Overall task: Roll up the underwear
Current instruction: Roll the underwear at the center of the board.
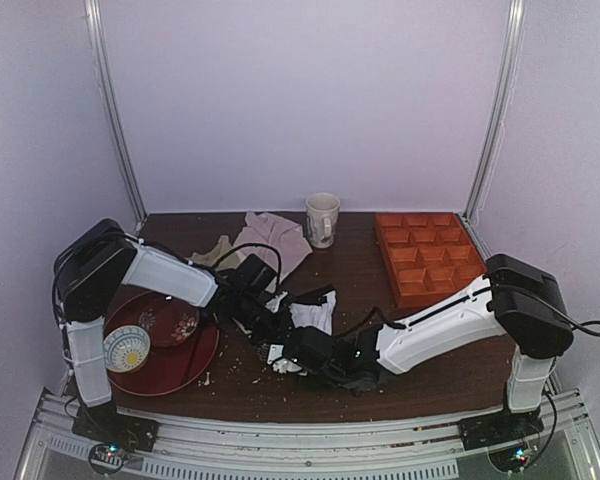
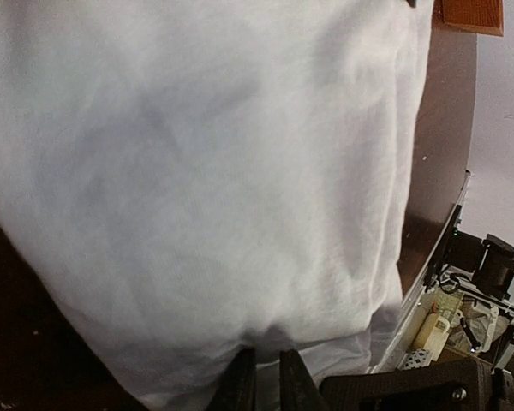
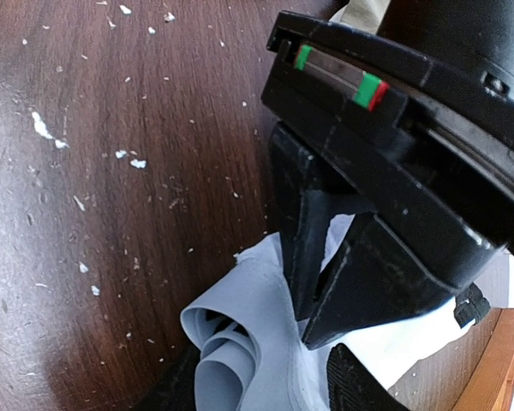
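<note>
The white underwear (image 1: 312, 314) lies bunched at the table's middle between both grippers. In the left wrist view its white fabric (image 2: 197, 171) fills the frame, and my left gripper (image 2: 267, 378) is shut on a pinch of its near edge. In the right wrist view a curled fold of the underwear (image 3: 240, 342) sits between my right gripper's fingers (image 3: 261, 390), which are closed on it. The left gripper (image 3: 308, 325) grips the same cloth just above. In the top view the left gripper (image 1: 278, 316) and right gripper (image 1: 285, 352) almost touch.
A red plate (image 1: 195, 358) with a patterned bowl (image 1: 127, 347) sits at the front left. At the back are an olive-beige garment (image 1: 212, 252), a pale pinkish cloth (image 1: 275, 240) and a mug (image 1: 321, 218). An orange compartment tray (image 1: 385, 255) stands at the right. Crumbs dot the wood.
</note>
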